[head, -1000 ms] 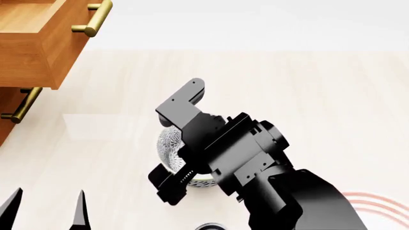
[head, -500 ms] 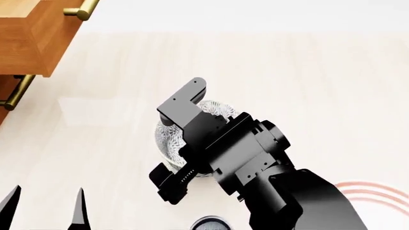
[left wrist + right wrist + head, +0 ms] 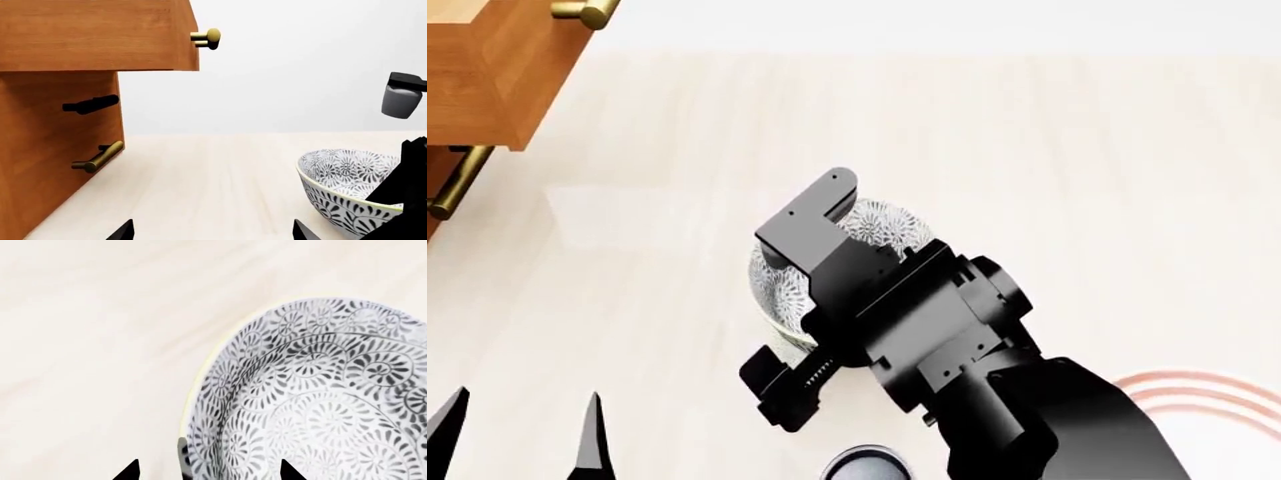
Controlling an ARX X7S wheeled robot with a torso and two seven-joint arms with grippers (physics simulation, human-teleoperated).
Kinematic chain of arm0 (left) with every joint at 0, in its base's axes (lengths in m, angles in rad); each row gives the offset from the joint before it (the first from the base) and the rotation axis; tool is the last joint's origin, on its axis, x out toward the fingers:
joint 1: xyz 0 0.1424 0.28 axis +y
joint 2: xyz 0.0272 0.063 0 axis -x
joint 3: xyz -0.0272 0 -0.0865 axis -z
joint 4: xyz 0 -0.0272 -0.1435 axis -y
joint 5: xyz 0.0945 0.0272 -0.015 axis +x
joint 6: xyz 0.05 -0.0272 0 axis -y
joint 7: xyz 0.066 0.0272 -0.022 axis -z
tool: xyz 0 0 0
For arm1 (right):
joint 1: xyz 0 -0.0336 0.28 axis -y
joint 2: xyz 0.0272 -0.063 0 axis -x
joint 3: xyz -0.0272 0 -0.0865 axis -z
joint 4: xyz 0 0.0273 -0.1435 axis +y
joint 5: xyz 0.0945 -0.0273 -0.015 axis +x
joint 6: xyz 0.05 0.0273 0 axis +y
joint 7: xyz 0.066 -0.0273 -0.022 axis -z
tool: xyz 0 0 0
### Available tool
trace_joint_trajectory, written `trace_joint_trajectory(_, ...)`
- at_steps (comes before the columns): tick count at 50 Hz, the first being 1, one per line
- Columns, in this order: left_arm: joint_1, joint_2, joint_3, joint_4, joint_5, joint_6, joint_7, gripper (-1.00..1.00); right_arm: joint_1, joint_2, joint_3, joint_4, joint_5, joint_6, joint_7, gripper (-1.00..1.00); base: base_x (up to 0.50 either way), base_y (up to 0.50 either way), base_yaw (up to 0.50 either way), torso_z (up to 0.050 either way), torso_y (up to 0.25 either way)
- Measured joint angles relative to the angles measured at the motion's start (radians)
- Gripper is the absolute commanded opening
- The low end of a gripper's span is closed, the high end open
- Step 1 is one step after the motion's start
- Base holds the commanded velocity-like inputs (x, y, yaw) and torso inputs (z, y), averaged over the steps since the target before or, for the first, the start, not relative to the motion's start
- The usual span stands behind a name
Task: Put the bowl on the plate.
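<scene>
Bowl-grasping is the step in hand: the right gripper (image 3: 805,305) is open around the rim of the small grey-and-white floral bowl (image 3: 827,262) at frame centre, resting on the pale bench (image 3: 1068,150). Next, carry it to the red-ringed white plate (image 3: 1214,395), lower right. The left gripper (image 3: 521,440) is spread.

Wooden drawer cabinet (image 3: 60,100), pale tabletop (image 3: 1068,180)

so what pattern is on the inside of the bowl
Dense grey-and-white floral swirls on the bowl, clearest in the right wrist view.
</scene>
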Motion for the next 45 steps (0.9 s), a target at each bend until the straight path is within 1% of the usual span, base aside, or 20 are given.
trace_joint_trajectory(22, 0.001, -0.004, 0.007, -0.003, 0.0, 0.011, -0.004, 1.0, -0.01, 0.0, -0.001, -0.002, -0.012, -0.004, 0.004, 1.0, 0.0, 0.0, 0.0, 0.0, 0.0)
trace_joint_trajectory(23, 0.001, -0.004, 0.007, -0.002, 0.0, 0.011, -0.005, 1.0, -0.011, 0.0, 0.0, -0.003, -0.012, -0.005, 0.004, -1.0, 0.0, 0.0, 0.0, 0.0, 0.0)
trace_joint_trajectory(45, 0.004, -0.009, 0.01, 0.006, -0.005, 0.011, -0.014, 1.0, -0.002, 0.0, 0.0, -0.005, -0.024, -0.016, 0.018, -1.0, 0.0, 0.0, 0.0, 0.0, 0.0)
